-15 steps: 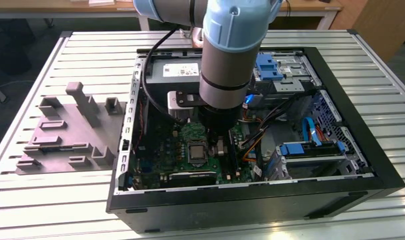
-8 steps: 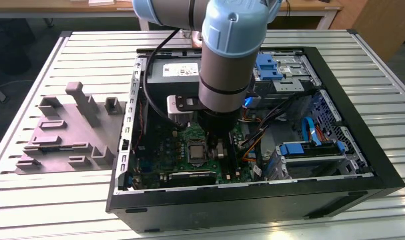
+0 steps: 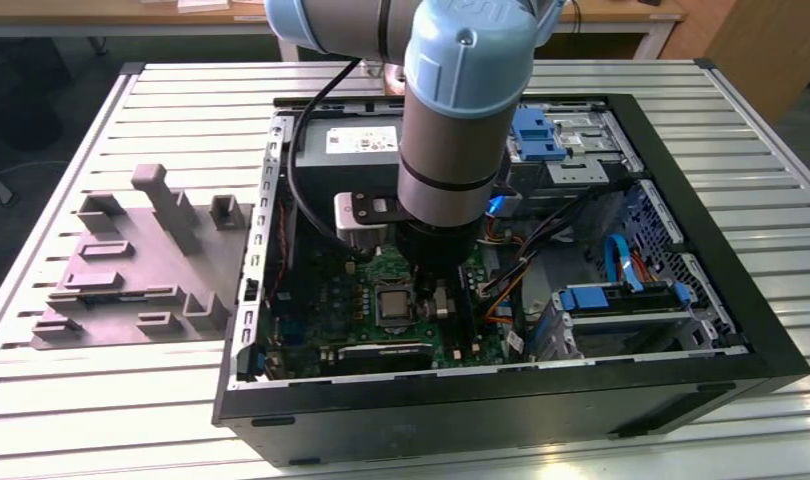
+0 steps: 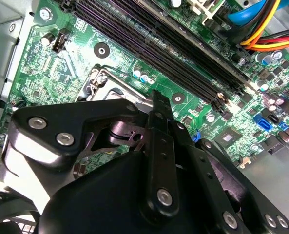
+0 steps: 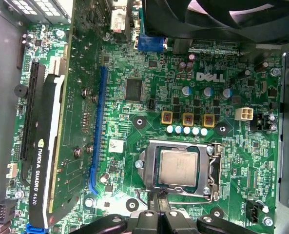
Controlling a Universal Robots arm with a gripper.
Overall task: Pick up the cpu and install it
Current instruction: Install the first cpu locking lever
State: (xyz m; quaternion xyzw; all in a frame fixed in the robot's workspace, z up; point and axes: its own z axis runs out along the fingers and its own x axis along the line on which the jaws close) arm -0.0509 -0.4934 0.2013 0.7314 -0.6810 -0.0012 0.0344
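The cpu [image 5: 177, 167], a small flat square with a pale silvery top, lies flat in the motherboard socket, ringed by the shiny metal socket frame [image 5: 210, 168]. In the first wrist view my gripper [image 5: 157, 197] is shut, with its black fingertips [image 5: 153, 201] pressed together at the socket's edge beside the cpu and nothing held between them. In the second wrist view the gripper [image 4: 155, 95] points down at the same socket frame [image 4: 116, 82]. The exterior view has the arm reaching straight down into the open computer case, its gripper [image 3: 429, 292] just beside the socket [image 3: 392, 300].
A graphics card [image 5: 43, 156] stands along one side of the board and memory slots [image 4: 159, 44] along another. Coloured cables [image 4: 268, 34] and a drive cage [image 3: 619, 305] crowd the case's right in the exterior view. A grey moulded tray [image 3: 132, 265] lies on the table left of the case [image 3: 512, 400].
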